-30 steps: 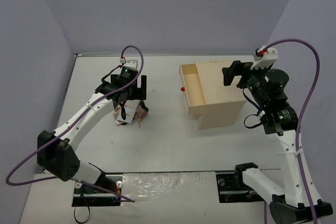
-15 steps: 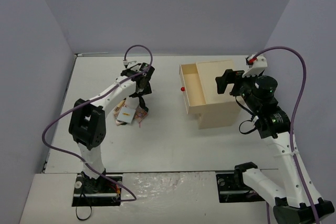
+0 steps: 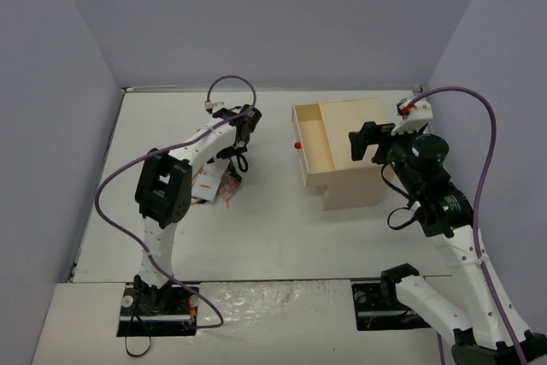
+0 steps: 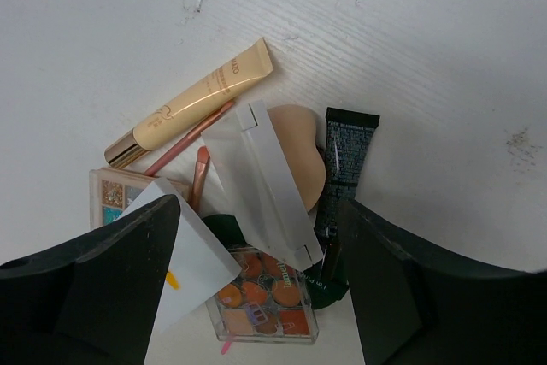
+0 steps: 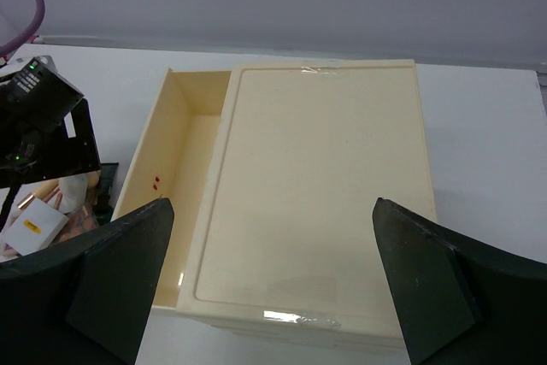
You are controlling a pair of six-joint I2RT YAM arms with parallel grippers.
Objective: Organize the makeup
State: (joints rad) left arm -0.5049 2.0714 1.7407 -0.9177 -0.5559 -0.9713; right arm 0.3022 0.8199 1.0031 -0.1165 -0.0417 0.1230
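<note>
Nothing was stowed: the makeup (image 4: 256, 185) lay piled left of the box (image 3: 363, 168), whose drawer (image 3: 314, 147) stood open, nothing visible inside. The left gripper (image 4: 256, 209) above the makeup and the right gripper (image 5: 271, 207) above the box gaped, holding nothing.

Beige drawer box (image 3: 342, 121) on white table (image 3: 273, 237), drawer (image 3: 314, 150) out leftward, red knob (image 3: 297, 144).

The beige tube (image 4: 192, 102) carries gold lettering along its side and a round gold emblem near its cap, both too small to read. The dark green tube (image 4: 346, 160) has several lines of white print by its crimped end, which are also illegible. Below it, a dark item (image 4: 325, 288) shows spaced pale capitals that look like "I M P R", though this is not certain. A white case (image 4: 192, 262) bears a small yellow mark. Nothing is legible in the overhead view.
</note>
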